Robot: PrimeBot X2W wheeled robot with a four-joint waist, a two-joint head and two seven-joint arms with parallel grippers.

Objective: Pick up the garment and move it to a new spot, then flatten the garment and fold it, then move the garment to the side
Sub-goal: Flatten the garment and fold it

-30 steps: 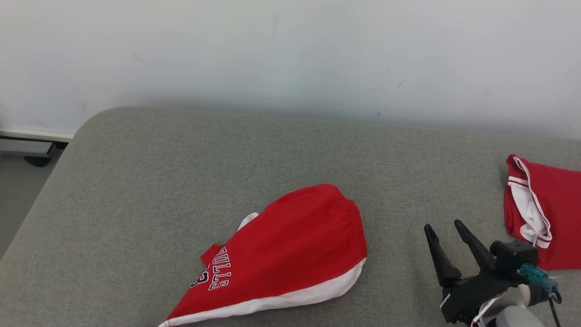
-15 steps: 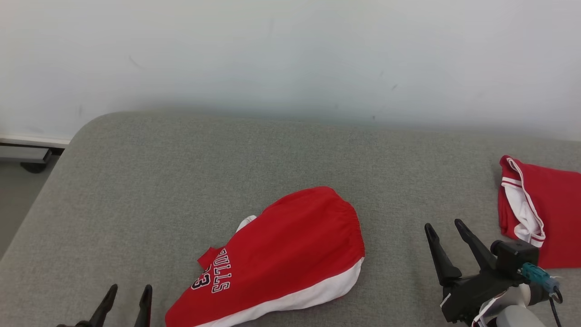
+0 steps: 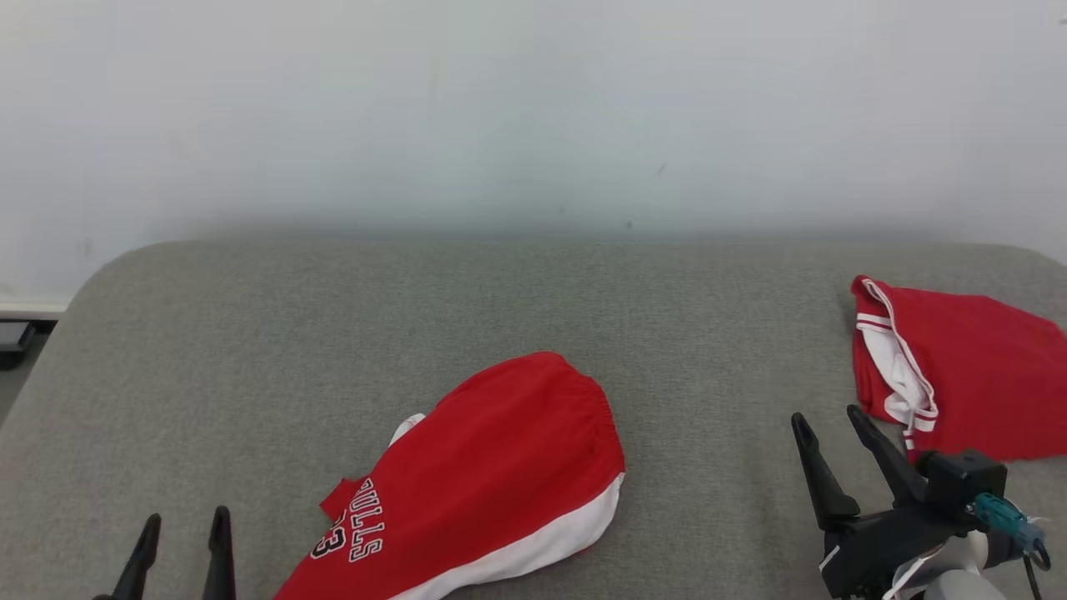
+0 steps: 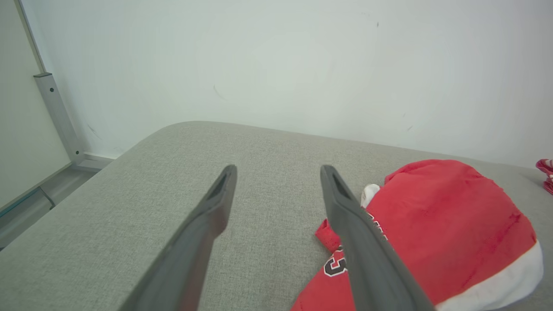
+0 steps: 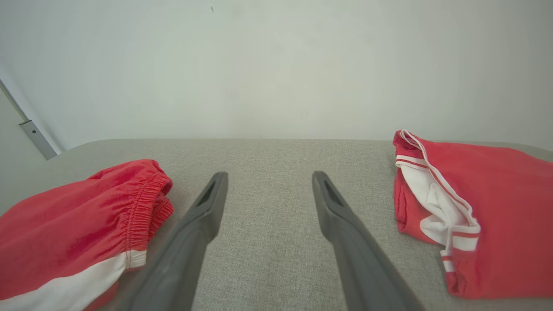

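Note:
The garment (image 3: 492, 475), red shorts with a white band and BULLS lettering, lies bunched at the front middle of the grey cushion (image 3: 417, 317). My left gripper (image 3: 185, 533) stands open just left of it and touches nothing. In the left wrist view its fingers (image 4: 278, 170) are wide apart, with the garment (image 4: 440, 224) to their right. My right gripper (image 3: 827, 421) is open and empty between the shorts and a second red garment (image 3: 959, 367) with white trim. The right wrist view shows this gripper (image 5: 270, 175) over bare cushion, the shorts (image 5: 73, 216) to the left, the second garment (image 5: 497, 207) to the right.
A pale wall rises right behind the cushion. The cushion's rounded left corner drops to the floor (image 3: 12, 350), where a metal rail (image 4: 56, 116) runs up the wall. Bare fabric stretches across the back and the left of the cushion.
The head camera has turned, so the whole picture has shifted. My left gripper has come into view at the lower left with its fingers apart. The right gripper has stayed open but moved a little closer to the second red garment.

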